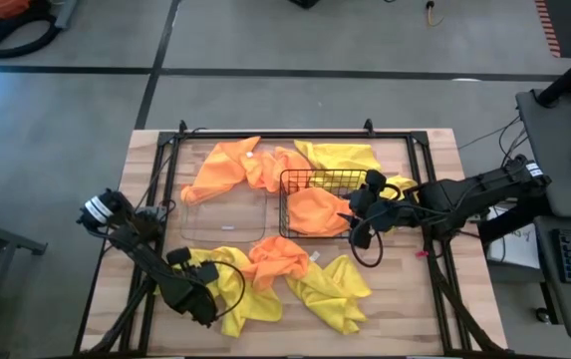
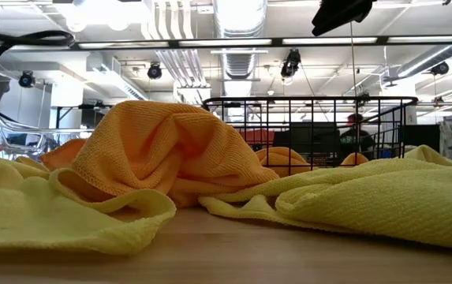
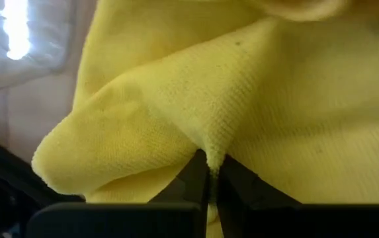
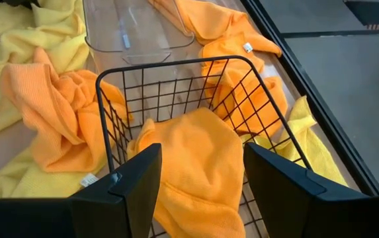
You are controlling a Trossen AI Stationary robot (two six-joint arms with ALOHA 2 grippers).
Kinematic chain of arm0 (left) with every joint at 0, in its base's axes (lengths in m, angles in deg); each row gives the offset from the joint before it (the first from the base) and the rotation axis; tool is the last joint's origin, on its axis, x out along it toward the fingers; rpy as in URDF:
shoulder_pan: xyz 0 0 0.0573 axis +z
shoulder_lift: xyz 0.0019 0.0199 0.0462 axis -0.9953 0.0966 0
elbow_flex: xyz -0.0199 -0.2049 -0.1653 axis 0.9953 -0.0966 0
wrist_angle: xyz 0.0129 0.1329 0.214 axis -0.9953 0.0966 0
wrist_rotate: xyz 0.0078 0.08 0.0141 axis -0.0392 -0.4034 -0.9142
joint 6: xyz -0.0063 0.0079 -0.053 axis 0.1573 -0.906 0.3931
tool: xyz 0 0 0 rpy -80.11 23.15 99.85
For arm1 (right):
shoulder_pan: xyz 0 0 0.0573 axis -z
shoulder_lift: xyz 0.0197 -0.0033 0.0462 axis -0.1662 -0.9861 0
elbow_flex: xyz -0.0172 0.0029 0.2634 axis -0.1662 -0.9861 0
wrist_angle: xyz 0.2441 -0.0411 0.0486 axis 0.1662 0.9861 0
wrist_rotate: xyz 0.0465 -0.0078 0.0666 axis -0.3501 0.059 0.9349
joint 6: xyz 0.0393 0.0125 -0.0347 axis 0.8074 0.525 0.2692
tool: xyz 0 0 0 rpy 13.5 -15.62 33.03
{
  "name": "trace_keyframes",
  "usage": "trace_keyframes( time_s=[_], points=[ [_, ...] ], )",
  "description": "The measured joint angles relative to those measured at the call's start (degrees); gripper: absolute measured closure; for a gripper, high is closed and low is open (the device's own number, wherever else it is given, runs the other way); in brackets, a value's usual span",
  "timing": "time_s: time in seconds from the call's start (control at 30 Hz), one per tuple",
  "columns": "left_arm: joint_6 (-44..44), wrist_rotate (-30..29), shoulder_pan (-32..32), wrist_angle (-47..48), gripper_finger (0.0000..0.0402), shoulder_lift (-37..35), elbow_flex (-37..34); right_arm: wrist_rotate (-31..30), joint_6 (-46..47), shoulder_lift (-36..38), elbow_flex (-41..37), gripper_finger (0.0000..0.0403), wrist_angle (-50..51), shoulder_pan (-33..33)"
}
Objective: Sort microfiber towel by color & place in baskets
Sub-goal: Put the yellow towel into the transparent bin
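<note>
My left gripper (image 1: 205, 297) is low at the table's near left, shut on a yellow towel (image 1: 235, 294). My right gripper (image 1: 357, 214) hangs open over the black wire basket (image 1: 315, 181), which holds an orange towel (image 4: 199, 165). That towel lies below and between its fingers, untouched. The clear plastic bin (image 1: 220, 204) stands left of the wire basket. An orange towel (image 1: 280, 259) and another yellow one (image 1: 335, 294) lie crumpled at the near side. More orange towels (image 1: 230, 165) and yellow towels (image 1: 340, 155) lie along the far side. My left gripper pinches a raised fold of the yellow towel (image 3: 212, 155) between its two fingertips (image 3: 196, 173). The cloth bunches up into a ridge at the pinch and spreads away beyond it. In the high view the rest of the towel lies on the table.
A black frame rail (image 1: 265, 137) runs along the far edge and down both sides of the wooden table. The near orange towel (image 2: 162, 150) is heaped high in front of the wire basket (image 2: 312, 126). A cable loops below my right wrist (image 1: 370, 254).
</note>
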State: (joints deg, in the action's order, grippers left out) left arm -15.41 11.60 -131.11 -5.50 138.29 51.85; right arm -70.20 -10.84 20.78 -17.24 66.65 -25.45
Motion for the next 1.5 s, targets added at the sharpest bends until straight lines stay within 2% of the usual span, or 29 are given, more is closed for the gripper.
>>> trace_keyframes(
  time_s=[0.23,0.4,0.63,0.77,0.9,1.0,1.17,1.3,1.5],
  points=[
    [-2.3,3.0,0.0,0.1,0.0401,-5.6,5.0,0.0,0.0,0.0,0.0,0.0193,0.0,0.0],
    [1.3,7.1,-0.1,0.3,0.0401,-11.2,9.2,0.0,0.0,0.0,0.0,0.0193,0.0,-0.1],
    [5.3,4.2,-0.6,3.4,0.0401,-16.8,16.1,1.7,0.0,0.0,0.0,0.0193,0.0,-0.1],
    [4.7,-1.2,-1.3,4.6,0.0401,-17.8,21.4,2.6,0.0,0.0,0.0,0.0193,0.0,-0.1],
    [-0.3,-9.8,-2.2,5.9,0.0402,-17.8,27.9,2.6,-0.1,0.0,0.0,0.0193,-0.2,-0.1],
    [-4.8,-13.9,-2.5,6.9,0.0402,-17.0,33.5,2.6,-0.2,0.0,0.0,0.0193,-0.2,-0.1],
    [-8.4,-20.1,-2.5,14.0,0.0402,-14.9,44.0,2.5,-0.2,0.0,0.0,0.0193,-0.2,-0.1],
    [-12.1,-28.6,-2.5,19.9,0.0402,-13.4,51.3,2.5,-0.6,0.0,0.0,0.0193,-0.2,-0.1],
    [-19.5,-45.0,-1.5,22.5,0.0402,-13.2,58.4,2.5,-0.7,0.0,0.0,0.0193,-0.2,-0.1]
  ],
)
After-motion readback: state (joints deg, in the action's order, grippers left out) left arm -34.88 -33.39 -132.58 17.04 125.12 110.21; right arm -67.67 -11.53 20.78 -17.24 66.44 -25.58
